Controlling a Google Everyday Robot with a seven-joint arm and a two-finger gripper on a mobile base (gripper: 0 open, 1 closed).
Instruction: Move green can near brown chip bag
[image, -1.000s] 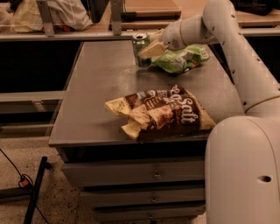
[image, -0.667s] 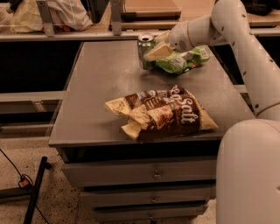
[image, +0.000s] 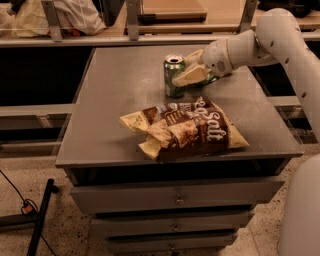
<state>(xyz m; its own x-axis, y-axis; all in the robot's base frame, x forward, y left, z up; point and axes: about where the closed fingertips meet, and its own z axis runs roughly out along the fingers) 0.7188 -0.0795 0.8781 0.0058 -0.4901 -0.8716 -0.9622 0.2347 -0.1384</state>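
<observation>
Green can (image: 174, 75) pinched in the gripper (image: 183, 70), just behind the brown chip bag (image: 186, 131).
Stands upright toward the back of the grey table (image: 115, 100), close to the bag's top edge but apart from it. Counted: one green can, one brown chip bag lying flat near the front edge, one gripper on a white arm (image: 260, 42) reaching in from the right. Tan fingers (image: 189, 76) closed around the can's right side, one in front, one behind, touching only the can.
</observation>
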